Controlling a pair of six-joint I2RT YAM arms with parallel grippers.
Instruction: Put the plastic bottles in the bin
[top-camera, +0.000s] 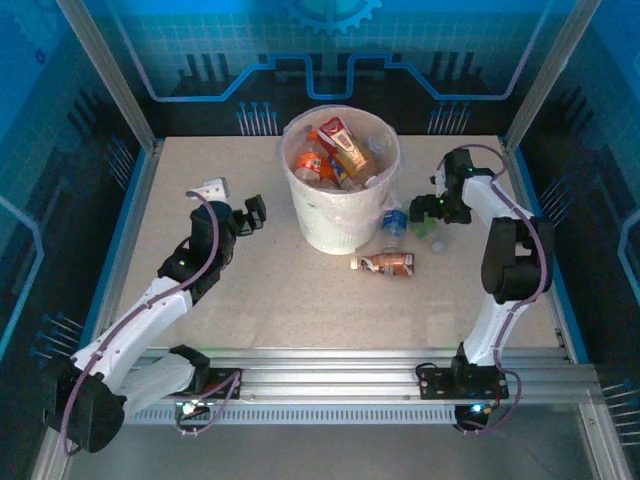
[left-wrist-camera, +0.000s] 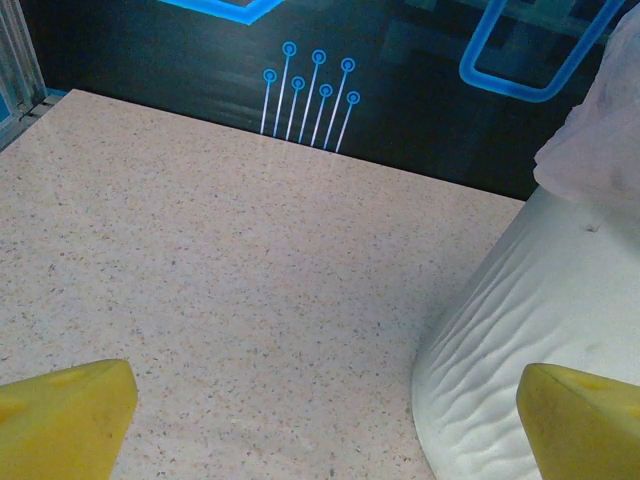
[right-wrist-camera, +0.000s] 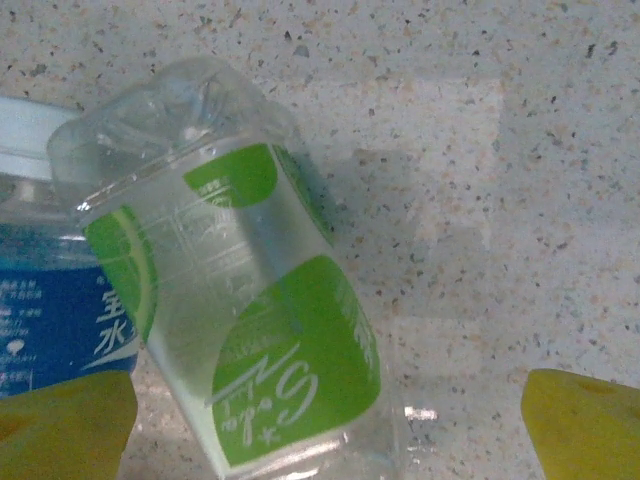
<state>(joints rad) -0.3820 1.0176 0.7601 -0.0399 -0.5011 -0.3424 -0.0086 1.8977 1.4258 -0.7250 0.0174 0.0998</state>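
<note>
Green-labelled bottle (right-wrist-camera: 250, 330) lies on the speckled worktop (right-wrist-camera: 520, 150) between the right fingers (right-wrist-camera: 585, 425) — spread wide, gripping nothing, poised, I judge, to close on it. Blue-labelled bottle (right-wrist-camera: 50, 320) touches its side; left fingers (left-wrist-camera: 60, 410), likewise spread and empty, hang beside the part-filled bin (left-wrist-camera: 520, 330), out of the way.

- A speckled beige table (top-camera: 250, 300) is spanning the whole enclosure floor.
- Dark wall panels (top-camera: 200, 60) bearing glowing blue circuit graphics are closing in the back and both sides.
- Aluminium corner posts (top-camera: 105, 70) are rising at the far corners.
- A slotted metal rail (top-camera: 330, 365) is running along the near edge.
- Even, bluish light is falling throughout.
</note>
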